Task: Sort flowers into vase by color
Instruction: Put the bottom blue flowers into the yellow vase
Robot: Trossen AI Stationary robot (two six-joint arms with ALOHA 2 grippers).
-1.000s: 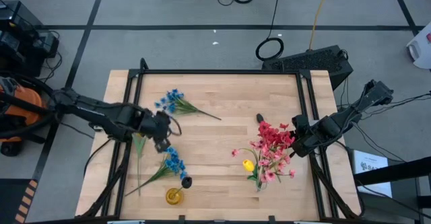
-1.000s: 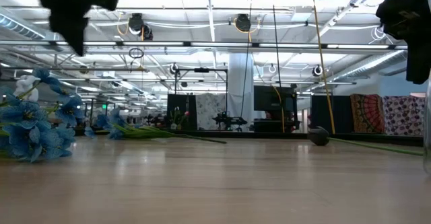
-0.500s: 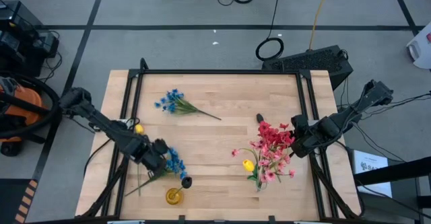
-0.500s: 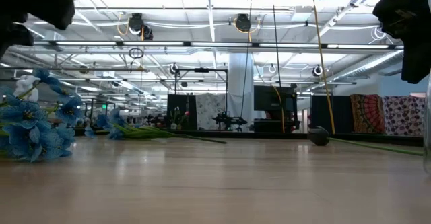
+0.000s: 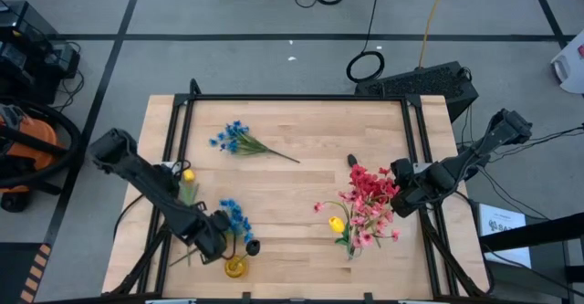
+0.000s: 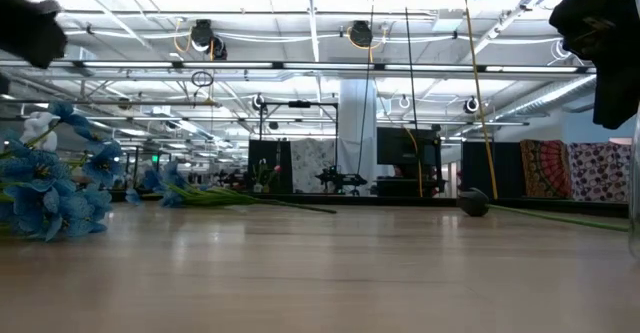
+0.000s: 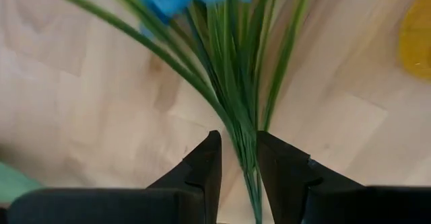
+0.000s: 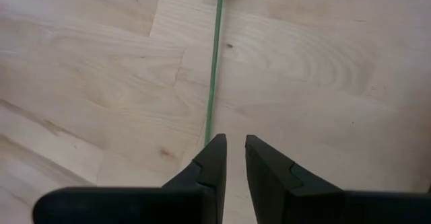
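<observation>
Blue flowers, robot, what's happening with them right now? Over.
Left hand down around near blue flowers' stems, fingers slightly apart. Right hand waits over a thin green stem, by the red bunch. Yellow vase close by; nothing blocking.

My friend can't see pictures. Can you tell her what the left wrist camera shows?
The left gripper has its two dark fingers either side of a blue flower sprig's green stems, with a gap showing. The sprig lies on the wooden table.
</observation>
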